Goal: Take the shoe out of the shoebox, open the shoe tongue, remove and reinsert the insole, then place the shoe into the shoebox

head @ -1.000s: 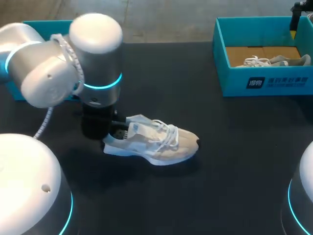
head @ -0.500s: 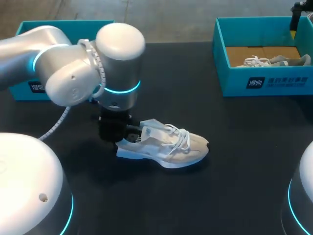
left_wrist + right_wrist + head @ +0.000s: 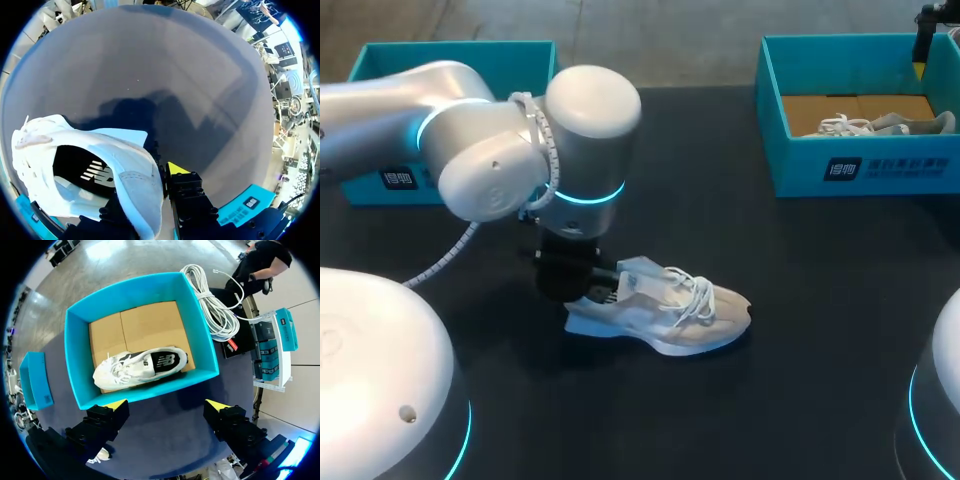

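Resting on its sole on the tabletop [image 3: 800,300], the shoe [image 3: 660,305] is out of any box, toe pointing away from the left arm. The left tool [image 3: 595,285] is at the shoe's heel. In the left wrist view one yellow fingertip [image 3: 175,168] lies against the outside of the heel wall. The opposite finger sits inside the opening, so the tool reads as clamped on the heel.

Status, as judged: removal from the box is complete. The printed insole [image 3: 95,172] appears seated in the shoe, so tongue opening, insole removal and reinsertion, and the return to the box remain.

Well beyond the shoe's toe stands a shoebox [image 3: 860,170], and another shoebox [image 3: 450,50] stands behind the heel side.

View differences:
- The right wrist view shows the right tool [image 3: 167,405], fingers wide apart and holding nothing, hovering over the toe-side shoebox and its second shoe [image 3: 140,365].
- The head view shows both boxes and the shoe together.
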Robot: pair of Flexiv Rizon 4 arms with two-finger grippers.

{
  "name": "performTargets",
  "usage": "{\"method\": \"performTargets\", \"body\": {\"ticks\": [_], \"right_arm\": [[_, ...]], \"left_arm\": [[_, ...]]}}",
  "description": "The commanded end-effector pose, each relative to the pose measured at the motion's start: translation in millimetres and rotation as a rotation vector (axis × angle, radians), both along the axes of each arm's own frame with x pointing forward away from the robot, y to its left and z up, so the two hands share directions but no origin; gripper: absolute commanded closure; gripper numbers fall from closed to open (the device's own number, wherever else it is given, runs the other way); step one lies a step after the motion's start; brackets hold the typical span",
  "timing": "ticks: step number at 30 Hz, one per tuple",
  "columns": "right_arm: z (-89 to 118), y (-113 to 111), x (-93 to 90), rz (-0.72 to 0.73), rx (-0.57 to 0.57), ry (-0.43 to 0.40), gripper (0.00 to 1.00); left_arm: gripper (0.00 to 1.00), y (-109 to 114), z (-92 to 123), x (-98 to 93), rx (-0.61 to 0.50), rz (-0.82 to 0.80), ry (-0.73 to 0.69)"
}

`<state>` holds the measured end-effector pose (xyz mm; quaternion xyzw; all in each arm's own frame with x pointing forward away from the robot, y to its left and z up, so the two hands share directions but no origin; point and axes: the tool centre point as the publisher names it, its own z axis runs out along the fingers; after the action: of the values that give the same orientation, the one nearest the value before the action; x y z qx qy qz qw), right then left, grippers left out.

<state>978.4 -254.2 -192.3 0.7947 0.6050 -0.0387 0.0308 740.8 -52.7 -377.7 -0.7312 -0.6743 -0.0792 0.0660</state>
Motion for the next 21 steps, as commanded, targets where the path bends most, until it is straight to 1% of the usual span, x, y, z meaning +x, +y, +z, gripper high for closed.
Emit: {"method": "performTargets", "body": {"ticks": [1,9,18,20,21], "right_arm": [[0.1,0.1,-0.1,-0.001,-0.001,0.0,0.0],[0.1,0.1,-0.1,-0.001,-0.001,0.0,0.0],[0.1,0.1,-0.1,-0.001,-0.001,0.0,0.0],[0.1,0.1,-0.1,-0.001,-0.001,0.0,0.0],[0.1,0.1,-0.1,-0.001,-0.001,0.0,0.0]], "left_arm": [[1.0,-2.1,-3.8,0.0,-0.006,-0.002,0.002],[1.0,-2.4,-10.4,-1.4,-0.025,-0.026,-0.006],[1.0,1.6,-11.2,-3.0,-0.039,-0.04,-0.013],[0.35,3.0,-9.6,-3.2,-0.047,-0.038,-0.013],[0.0,3.8,-8.2,-3.8,-0.053,-0.039,-0.014]]}}
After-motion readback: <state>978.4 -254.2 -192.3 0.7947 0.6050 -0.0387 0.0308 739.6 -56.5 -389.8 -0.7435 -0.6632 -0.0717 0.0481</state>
